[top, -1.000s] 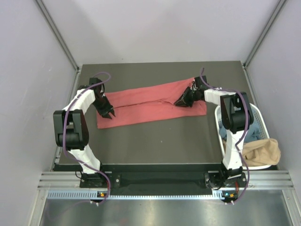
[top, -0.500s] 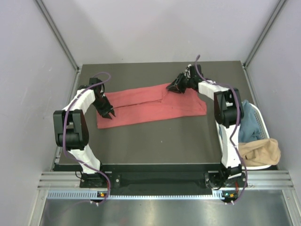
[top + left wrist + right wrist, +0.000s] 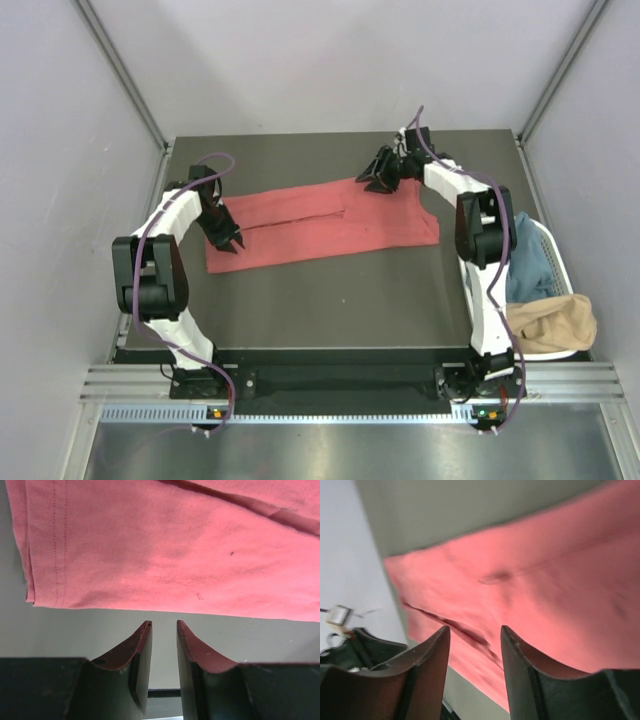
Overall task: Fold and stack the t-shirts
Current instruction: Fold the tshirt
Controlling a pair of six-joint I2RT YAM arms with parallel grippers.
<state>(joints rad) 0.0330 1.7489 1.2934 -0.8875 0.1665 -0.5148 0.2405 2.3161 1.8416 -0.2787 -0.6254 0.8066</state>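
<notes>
A coral-red t-shirt (image 3: 320, 225) lies folded into a long strip across the middle of the dark table (image 3: 330, 300). My left gripper (image 3: 232, 245) hovers at the strip's left end. In the left wrist view its jaws (image 3: 164, 623) stand a little apart with only table between them, and the shirt's hem (image 3: 165, 545) lies just beyond the tips. My right gripper (image 3: 372, 183) is at the shirt's far edge, right of centre. It is open and empty (image 3: 474, 628) above the coral cloth (image 3: 545, 590). A blue t-shirt (image 3: 530, 265) and a tan t-shirt (image 3: 555, 322) lie in the basket.
A white slotted basket (image 3: 552, 240) stands off the table's right edge, beside the right arm, with the tan cloth hanging over its near rim. Grey walls close in the table at the back and both sides.
My right gripper moved from the shirt's right half up to its far edge and opened, letting go of the cloth. The left arm has not moved.
</notes>
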